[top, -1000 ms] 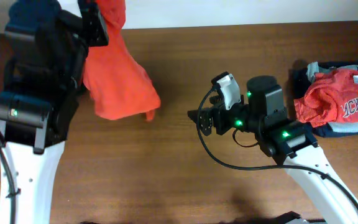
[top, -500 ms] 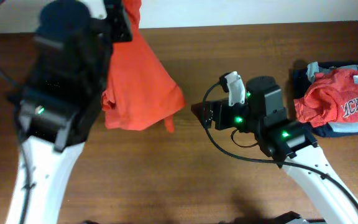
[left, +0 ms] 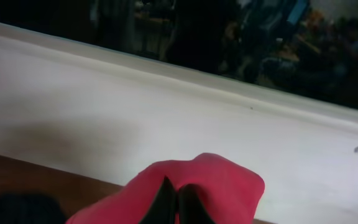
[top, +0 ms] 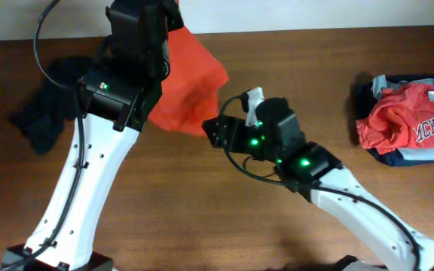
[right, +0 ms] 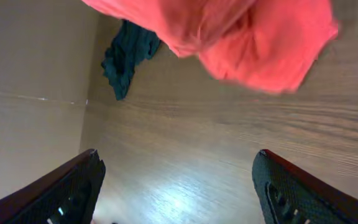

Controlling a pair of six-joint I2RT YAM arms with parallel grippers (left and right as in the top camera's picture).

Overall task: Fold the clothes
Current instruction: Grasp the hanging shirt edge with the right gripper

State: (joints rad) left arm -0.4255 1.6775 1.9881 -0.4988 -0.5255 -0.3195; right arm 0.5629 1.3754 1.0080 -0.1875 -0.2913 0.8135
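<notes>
"Orange-red T-shirt (top: 194,79): where is it?"

"Hanging bunched by the far edge of the wooden table (top: 164,211), left of the middle. The left gripper (left: 174,198) is pinched tight on a fold at the top, and the rest droops below. I cannot tell whether the lowest part touches the wood."

"What else lies around?"

"A black garment (top: 47,113) is crumpled near the left edge, well apart from the shirt. By the right edge sits a pile of clothes (top: 405,124): a red shirt with white lettering on top, dark blue and grey pieces under it."

"And the arms?"

"The left arm (top: 89,173) rises from the near edge on the left side and leans toward the far edge, with its wrist over the shirt. The right arm (top: 353,203) reaches in from the near right corner, low over the middle. The right gripper (right: 176,158) points at the shirt's hanging end, just beside it. Its fingers are spread wide, and only wood grain shows between them."
</notes>
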